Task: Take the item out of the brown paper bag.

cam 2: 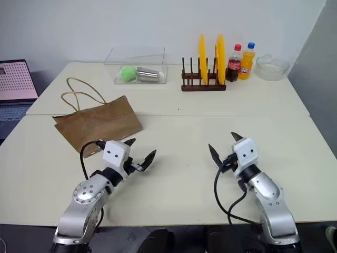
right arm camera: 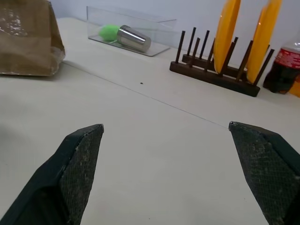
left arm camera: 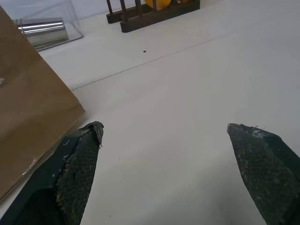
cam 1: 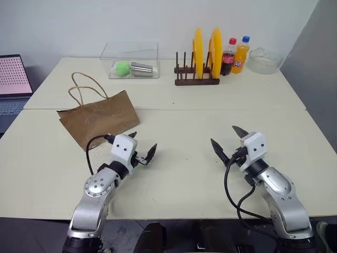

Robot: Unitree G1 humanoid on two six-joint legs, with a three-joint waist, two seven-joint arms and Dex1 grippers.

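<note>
Bag (cam 1: 98,118) lay flat on its side on the pale table (cam 1: 184,174), towards the robot's left, its two cord handles (cam 1: 84,89) looping away over the tabletop towards the far edge. Its paper was creased. From where I stood I could not see its mouth or anything inside it, so I could not tell where the item was.

Left gripper (cam 1: 143,148) hovered just beside the bag's near corner, its black fingers (left arm camera: 77,164) spread wide and holding nothing; in the left wrist view one finger sat close against the brown paper, though I could not say whether it touched. Right gripper (cam 1: 230,140) hung over bare tabletop, well apart from the bag, its fingers (right arm camera: 77,159) just as wide and empty.

At the back of the table stood a clear box (cam 1: 131,59), with no lid that I could make out. Inside it a green ball (cam 1: 122,68) lay against a steel cup (cam 1: 141,69) that was tipped on its side. Right of the box was a dark wooden rack (cam 1: 196,76) holding two yellow plates (cam 1: 206,50) upright in its slots. Just beside the rack stood a cola bottle (cam 1: 228,57) and an orange bottle (cam 1: 241,55), touching or nearly so. Next to them, near the corner, sat a glass bowl (cam 1: 265,59); I could not make out what it held.

A laptop (cam 1: 12,84) with a lit pink screen stood off the table's left end.
</note>
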